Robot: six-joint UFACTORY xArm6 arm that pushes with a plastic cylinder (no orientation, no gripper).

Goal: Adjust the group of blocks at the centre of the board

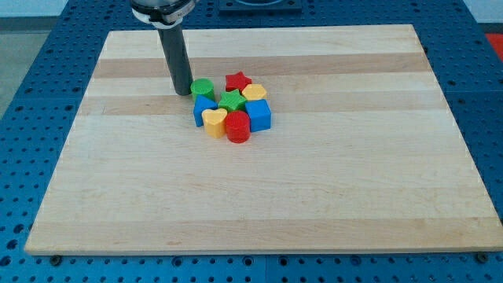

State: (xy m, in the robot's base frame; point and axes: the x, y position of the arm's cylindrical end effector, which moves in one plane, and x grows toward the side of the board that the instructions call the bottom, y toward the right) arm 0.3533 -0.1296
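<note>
A tight group of blocks sits near the middle of the wooden board (314,196). It holds a green cylinder (203,88), a red star (238,81), a yellow block (254,93), a green star (231,101), a blue block (203,107), a yellow heart (214,120), a red cylinder (237,126) and a blue cube (259,115). My tip (182,92) rests on the board just left of the green cylinder, close to it or touching it; I cannot tell which.
The board lies on a blue perforated table (31,157). The arm's mount (161,9) shows at the view's top, above the rod.
</note>
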